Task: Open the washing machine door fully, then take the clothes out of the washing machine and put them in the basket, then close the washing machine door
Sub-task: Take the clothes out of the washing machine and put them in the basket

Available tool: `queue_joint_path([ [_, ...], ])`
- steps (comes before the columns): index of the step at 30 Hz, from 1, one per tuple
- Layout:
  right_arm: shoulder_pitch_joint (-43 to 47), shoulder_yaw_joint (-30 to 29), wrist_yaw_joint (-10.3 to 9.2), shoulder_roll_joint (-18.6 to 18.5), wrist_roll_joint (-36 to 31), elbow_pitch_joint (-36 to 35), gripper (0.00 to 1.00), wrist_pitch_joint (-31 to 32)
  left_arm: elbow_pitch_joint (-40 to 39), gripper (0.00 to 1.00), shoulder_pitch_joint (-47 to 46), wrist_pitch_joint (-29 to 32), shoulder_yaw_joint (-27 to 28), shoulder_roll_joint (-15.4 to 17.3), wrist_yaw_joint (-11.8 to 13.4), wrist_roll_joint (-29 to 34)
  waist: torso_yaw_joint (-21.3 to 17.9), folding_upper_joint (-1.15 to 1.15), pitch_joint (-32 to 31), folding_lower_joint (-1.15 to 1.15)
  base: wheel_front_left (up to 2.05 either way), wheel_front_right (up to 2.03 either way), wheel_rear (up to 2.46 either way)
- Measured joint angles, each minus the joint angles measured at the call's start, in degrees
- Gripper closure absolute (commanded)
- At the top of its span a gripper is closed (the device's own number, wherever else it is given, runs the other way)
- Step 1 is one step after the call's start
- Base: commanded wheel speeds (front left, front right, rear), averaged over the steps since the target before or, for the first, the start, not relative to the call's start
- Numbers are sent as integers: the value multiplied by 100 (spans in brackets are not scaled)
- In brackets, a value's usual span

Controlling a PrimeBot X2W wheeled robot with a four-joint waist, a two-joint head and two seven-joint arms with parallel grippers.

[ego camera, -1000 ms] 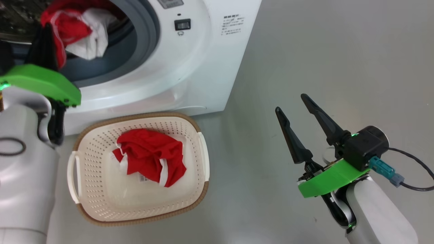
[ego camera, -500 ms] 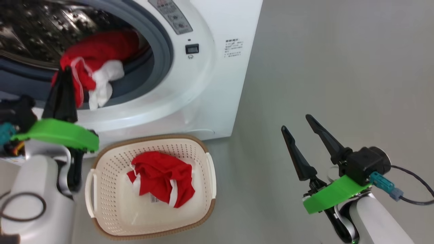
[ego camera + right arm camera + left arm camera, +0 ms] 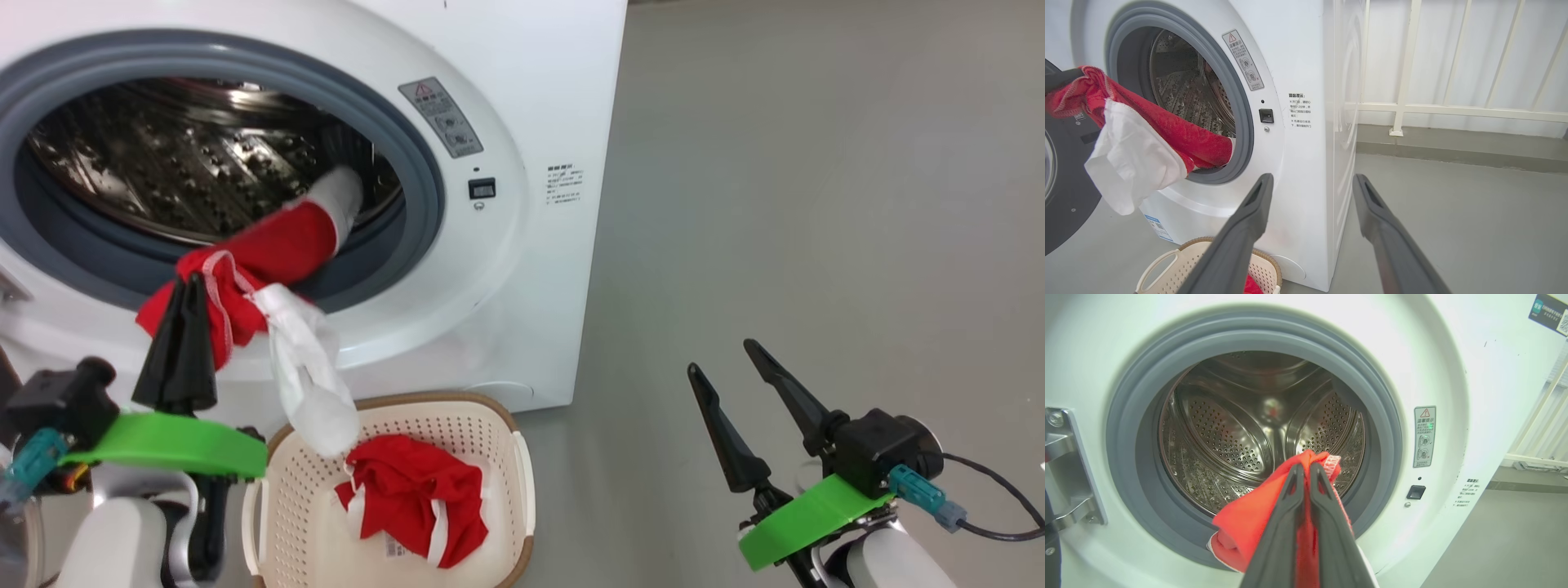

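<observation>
The washing machine [image 3: 531, 98] stands with its steel drum [image 3: 1229, 428] exposed. The washing machine door [image 3: 1065, 204] is swung open at the left, and its black rim shows in the right wrist view. My left gripper [image 3: 186, 282] [image 3: 1303, 467] is shut on one of the red clothes [image 3: 277, 245] [image 3: 1241, 522]. That garment stretches from the drum over the grey ring [image 3: 424, 171], and its white part [image 3: 306, 367] [image 3: 1131, 167] hangs above the basket [image 3: 510, 425]. Another red garment [image 3: 416, 498] lies in the basket. My right gripper [image 3: 722, 357] [image 3: 1311, 179] is open and holds nothing, off to the machine's right.
Bare grey floor [image 3: 816, 204] spreads to the right of the machine. A white railing [image 3: 1404, 81] runs along the wall behind it. The door's metal hinge [image 3: 1065, 469] sits at the left of the opening. A cable [image 3: 996, 523] trails from my right wrist.
The camera has tilted up, showing more of the drum. My left gripper has drawn the red garment out over the ring, and its white part now dangles above the basket. The right gripper stays open.
</observation>
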Motion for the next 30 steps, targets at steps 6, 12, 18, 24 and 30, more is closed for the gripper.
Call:
queue_joint_path([
  [6,138,-29,0,2,0,-7,0,0,-975,100,605,216,-5,21,232,4,-22,0,-234,0,0,0,0],
  [12,210,-145,0,4,-2,-23,0,0,-2030,100,1126,411,-13,62,444,11,-54,0,-336,0,0,0,0],
  [18,324,-188,0,16,-8,-33,0,0,-2739,100,1408,575,-51,41,611,12,1,0,-404,0,0,0,0],
  [24,324,-200,0,26,-9,-79,0,0,-3062,100,1557,684,-165,-35,683,8,57,0,-378,0,0,0,0],
  [30,324,-194,0,29,-10,-94,0,0,-2775,100,1612,714,-204,-90,673,-110,83,0,-287,0,0,0,0],
])
